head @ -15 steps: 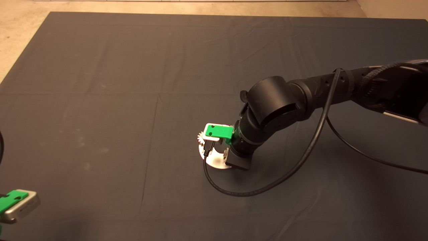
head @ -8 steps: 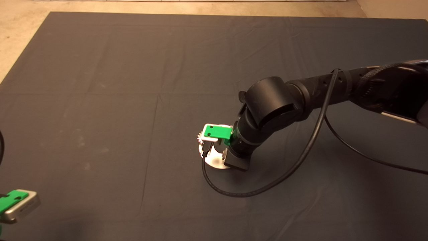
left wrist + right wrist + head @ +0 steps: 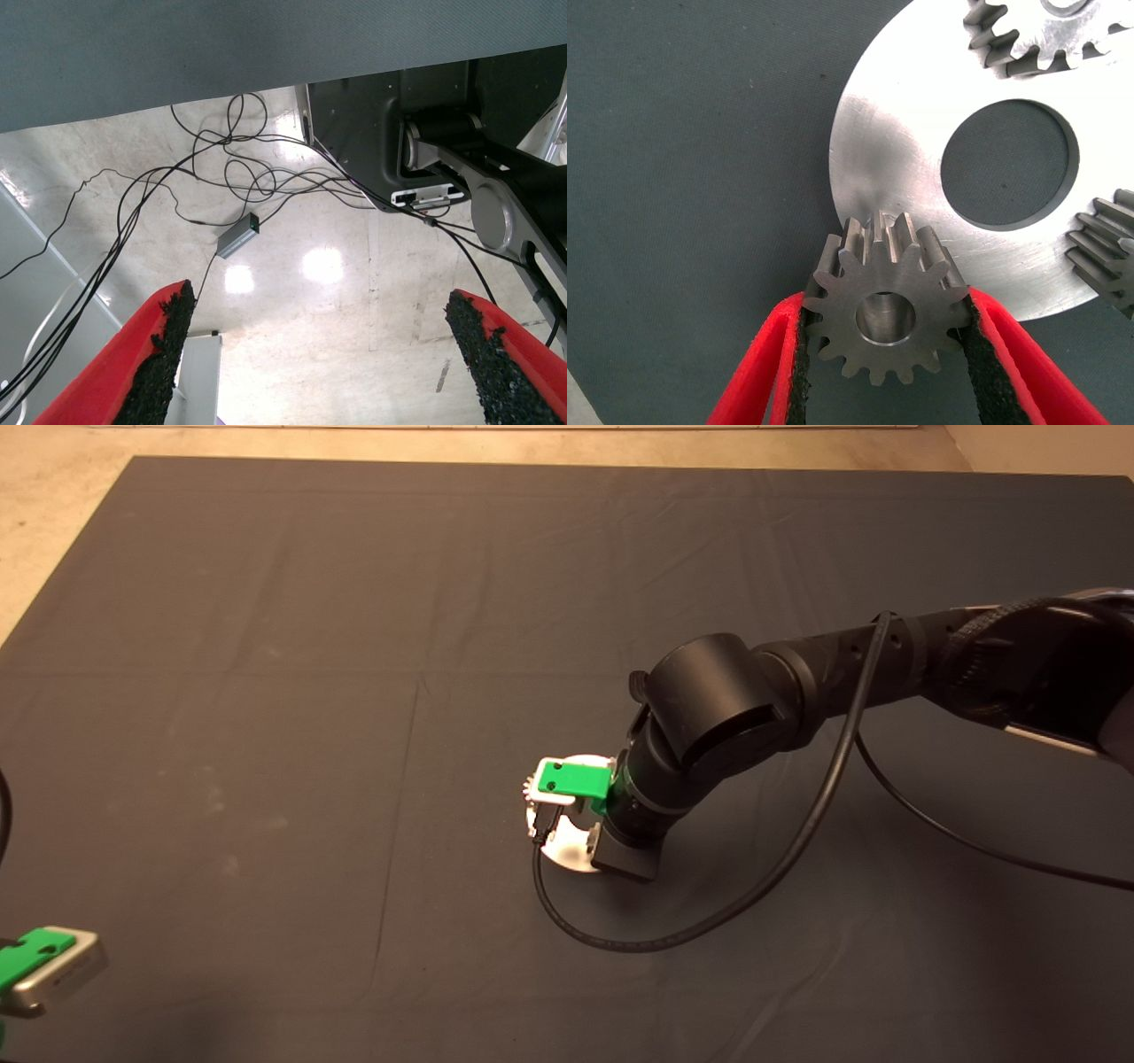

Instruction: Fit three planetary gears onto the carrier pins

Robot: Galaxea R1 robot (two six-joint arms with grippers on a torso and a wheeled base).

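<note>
The right arm bends down over the white plate (image 3: 571,852) mid-desk. Its right claw (image 3: 886,323) is clamped on a planetary gear (image 3: 884,308) at the plate's rim. The left claw (image 3: 323,354) is parked at the desk's lower left, pads spread apart.
</note>
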